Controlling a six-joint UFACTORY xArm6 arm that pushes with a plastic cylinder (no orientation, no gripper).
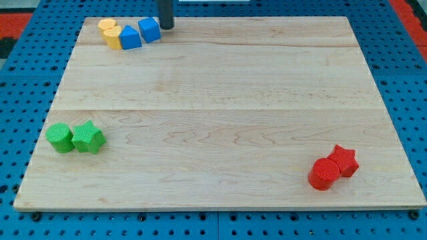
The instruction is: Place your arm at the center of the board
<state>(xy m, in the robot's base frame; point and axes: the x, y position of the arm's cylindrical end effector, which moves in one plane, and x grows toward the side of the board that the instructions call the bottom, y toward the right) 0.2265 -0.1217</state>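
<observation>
My dark rod comes down at the view's top, and my tip (pixel 165 27) rests on the wooden board (pixel 220 93) near its top edge. It stands just right of a blue cube (pixel 149 30), close to or touching it. Left of that lie a blue wedge-like block (pixel 129 38) and two yellow blocks (pixel 109 32), all bunched together. The tip is far above the board's middle.
A green round block (pixel 60 138) and a green star block (pixel 88 137) sit together at the left edge. A red round block (pixel 323 174) and a red star block (pixel 343 161) sit together at the lower right. A blue pegboard (pixel 407 80) surrounds the board.
</observation>
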